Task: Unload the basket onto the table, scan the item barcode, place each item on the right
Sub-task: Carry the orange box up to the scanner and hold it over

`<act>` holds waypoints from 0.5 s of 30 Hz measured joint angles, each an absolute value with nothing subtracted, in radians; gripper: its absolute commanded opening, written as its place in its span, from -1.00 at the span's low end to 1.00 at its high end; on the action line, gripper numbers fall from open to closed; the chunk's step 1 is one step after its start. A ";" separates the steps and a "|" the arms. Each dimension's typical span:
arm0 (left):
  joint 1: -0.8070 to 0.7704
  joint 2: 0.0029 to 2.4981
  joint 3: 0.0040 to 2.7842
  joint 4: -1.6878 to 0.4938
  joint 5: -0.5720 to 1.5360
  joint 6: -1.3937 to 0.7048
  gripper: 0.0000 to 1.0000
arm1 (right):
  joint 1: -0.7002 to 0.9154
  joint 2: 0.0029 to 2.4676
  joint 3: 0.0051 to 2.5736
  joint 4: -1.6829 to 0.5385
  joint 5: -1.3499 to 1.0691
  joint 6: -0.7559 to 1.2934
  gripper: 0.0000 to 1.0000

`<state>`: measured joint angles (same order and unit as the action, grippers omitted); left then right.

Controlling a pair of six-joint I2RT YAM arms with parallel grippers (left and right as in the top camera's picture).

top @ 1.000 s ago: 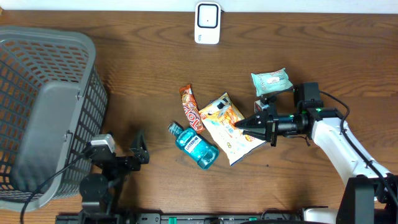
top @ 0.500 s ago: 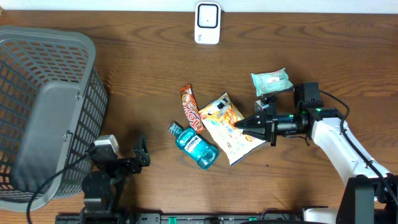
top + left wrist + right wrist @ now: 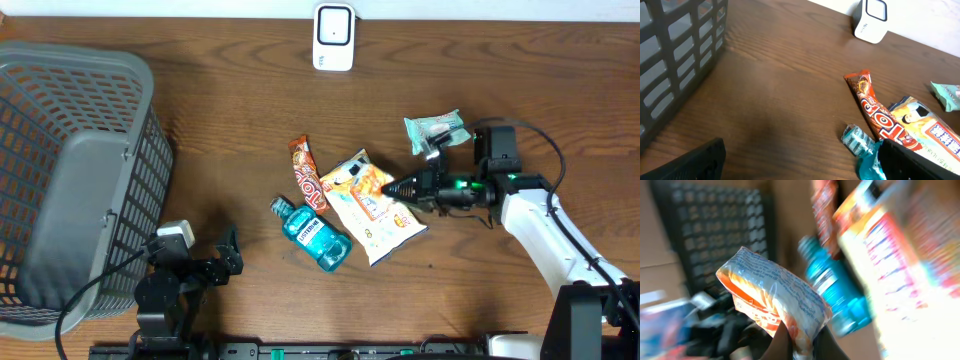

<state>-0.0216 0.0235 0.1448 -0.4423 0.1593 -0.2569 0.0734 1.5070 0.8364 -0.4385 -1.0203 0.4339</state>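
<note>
Orange-and-white crinkly plastic snack bag [image 3: 365, 205], held in the air above a larger snack bag just right of the wooden worktop's [image 3: 220, 120] centre, is what your right gripper [image 3: 392, 189] is clamped shut on. In the last second that wrist has rolled and nudged toward 12 o'clock, with the bag clear of the wood. Read that as the held bag being turned, with the white boxy scanner [image 3: 333, 37] well apart at 12 o'clock; your left gripper [image 3: 230, 262] sits at 7 o'clock, spread wide, holding nothing.
</note>
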 measured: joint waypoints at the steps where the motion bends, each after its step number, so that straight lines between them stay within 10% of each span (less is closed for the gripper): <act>1: -0.022 0.023 0.145 -0.442 0.159 -0.257 0.96 | 0.076 1.507 0.836 -0.417 -0.989 0.426 -0.98; 15: -0.022 0.023 0.145 -0.443 0.159 -0.257 0.96 | 0.247 1.507 0.834 0.187 -0.409 0.336 -0.98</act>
<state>-0.0216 0.0235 0.1448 -0.4435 0.1593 -0.2569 0.2466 1.5074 0.8345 0.1871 -0.4088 0.3355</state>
